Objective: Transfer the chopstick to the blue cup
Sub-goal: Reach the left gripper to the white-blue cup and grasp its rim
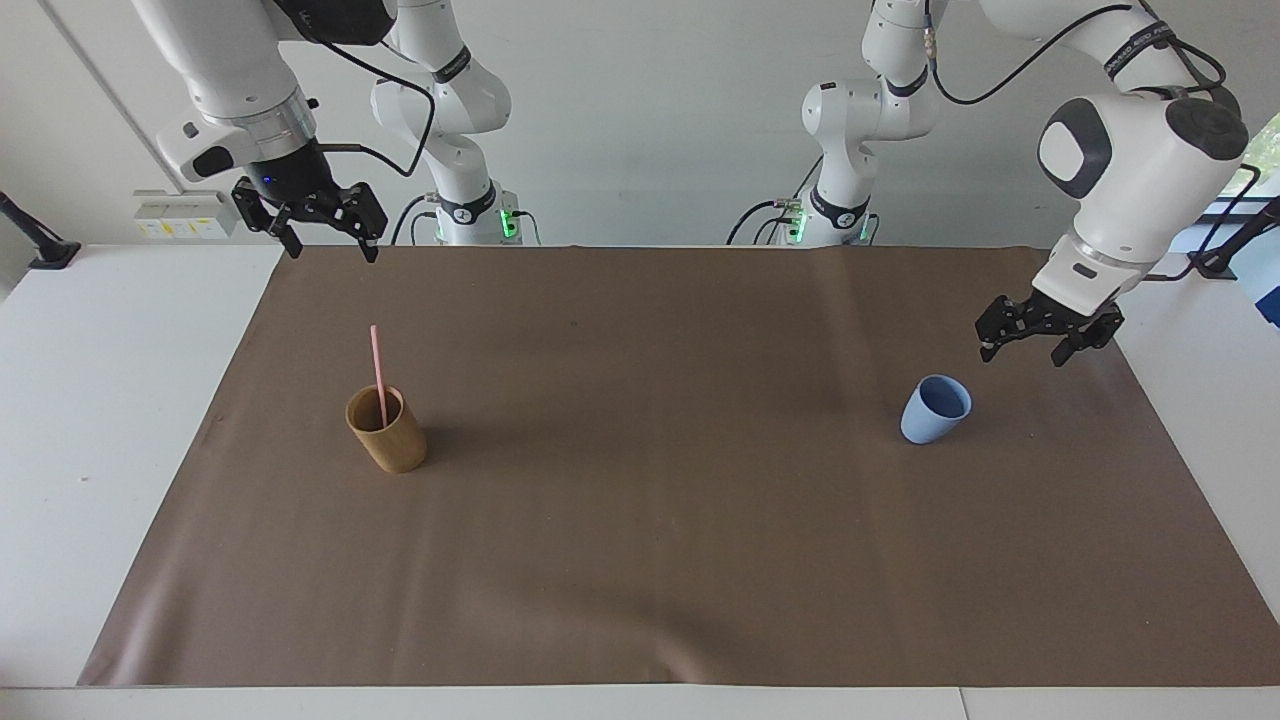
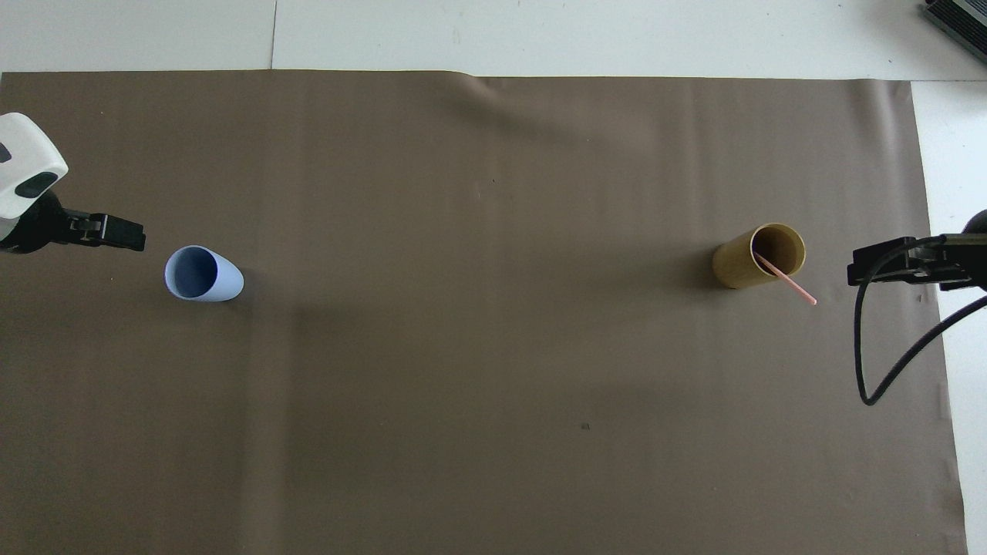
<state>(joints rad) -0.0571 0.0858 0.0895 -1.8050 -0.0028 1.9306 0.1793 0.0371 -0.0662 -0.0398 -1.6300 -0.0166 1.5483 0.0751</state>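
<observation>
Nothing grabbed yet, so we're at the very start. The chopstick (image 1: pixel 378 368) stands in the tan cup (image 1: pixel 387 431) at the right arm's end of the tabletop (image 1: pixel 140 330). The right gripper (image 1: pixel 325 238) hangs with jaws wide over the mat's edge. The left gripper (image 1: pixel 1030 337), jaws wide too, hovers near the blue cup (image 1: pixel 935 410). Next I'd guess the left one has to drop onto the blue cup.
</observation>
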